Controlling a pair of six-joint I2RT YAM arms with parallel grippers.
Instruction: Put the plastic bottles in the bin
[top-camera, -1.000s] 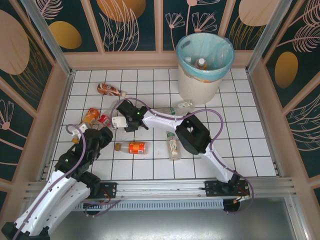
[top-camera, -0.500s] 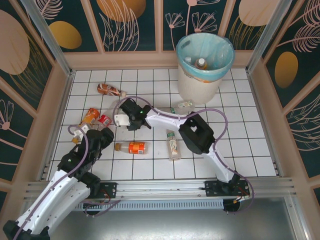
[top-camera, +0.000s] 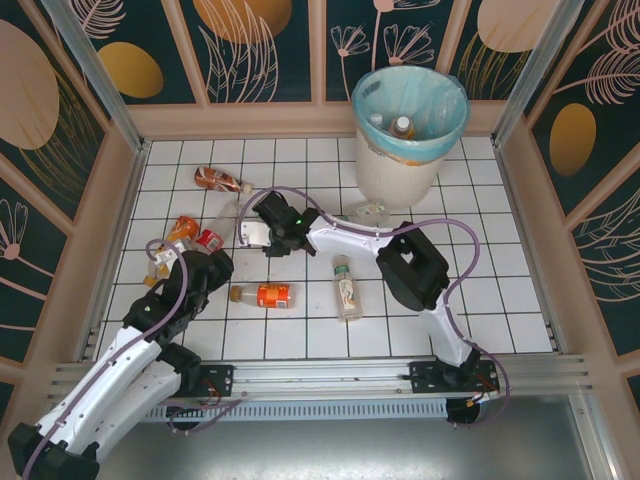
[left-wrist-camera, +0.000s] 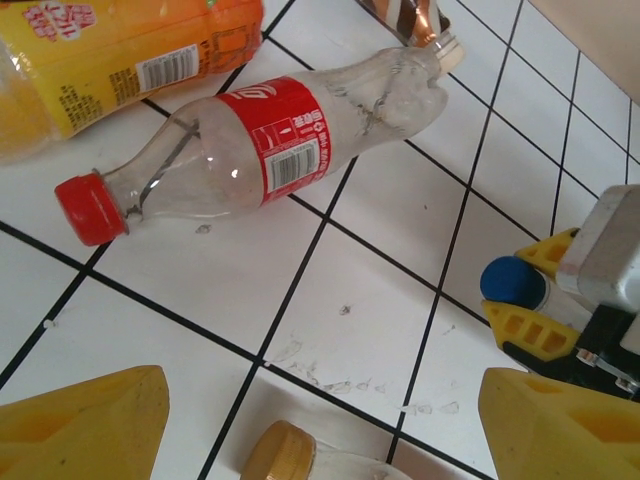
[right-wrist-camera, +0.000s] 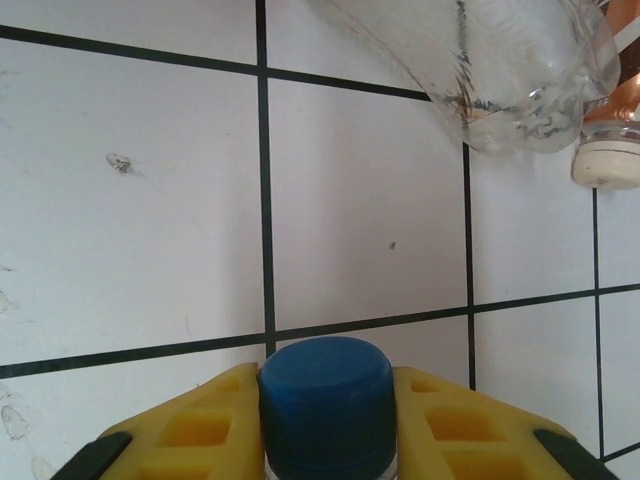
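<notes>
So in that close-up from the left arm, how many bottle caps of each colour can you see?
Red round plastic cap: 1
Blue round plastic cap, clamped in the right tool: 1
Tan round plastic cap, at the bottom edge: 1
Cream round plastic cap, at the top: 1
Total: 4

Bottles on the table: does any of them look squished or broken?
Yes. The clear bottle with the red label lies on its side on the white tiles. Its body is dented and creased, most of all at the end away from its red cap. It looks crushed, not broken open.
</notes>
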